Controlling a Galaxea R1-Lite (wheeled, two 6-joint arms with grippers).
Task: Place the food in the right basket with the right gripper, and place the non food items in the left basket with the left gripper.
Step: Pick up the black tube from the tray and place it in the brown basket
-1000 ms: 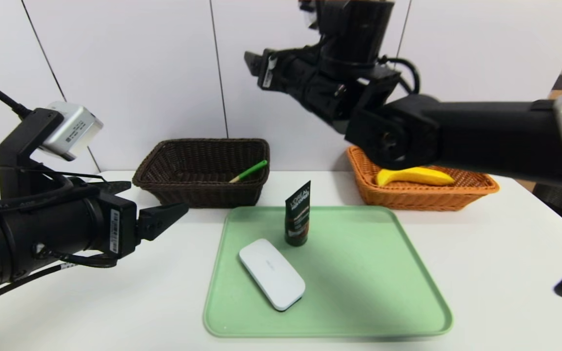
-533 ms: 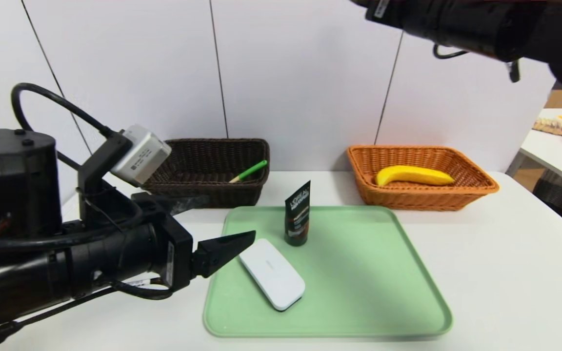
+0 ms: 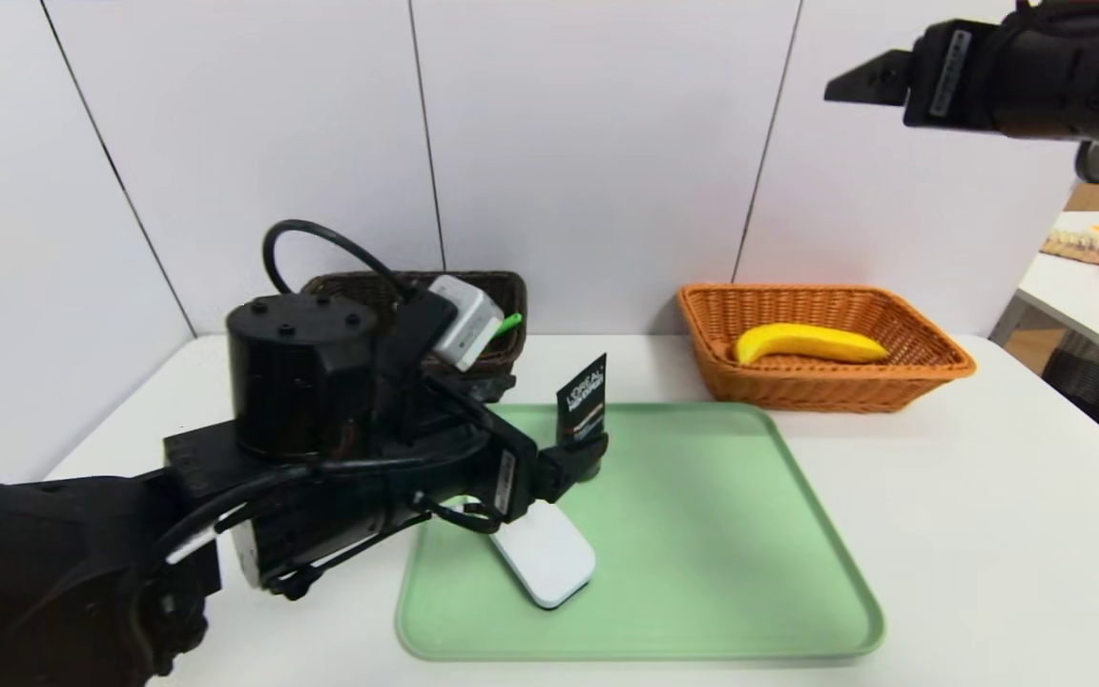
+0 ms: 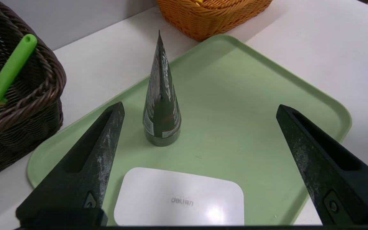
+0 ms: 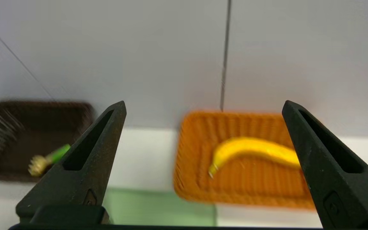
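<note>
We count two wicker baskets: one dark brown basket and one orange-tan basket. We see one banana, lying in the orange-tan one, and one green-handled pasta spoon in the dark brown one. We count one green tray, and on it two items: one dark L'Oreal tube standing on its cap and one white oblong case. We also count two grippers, the left gripper and the right gripper, each with two black pointed fingers spread apart
</note>
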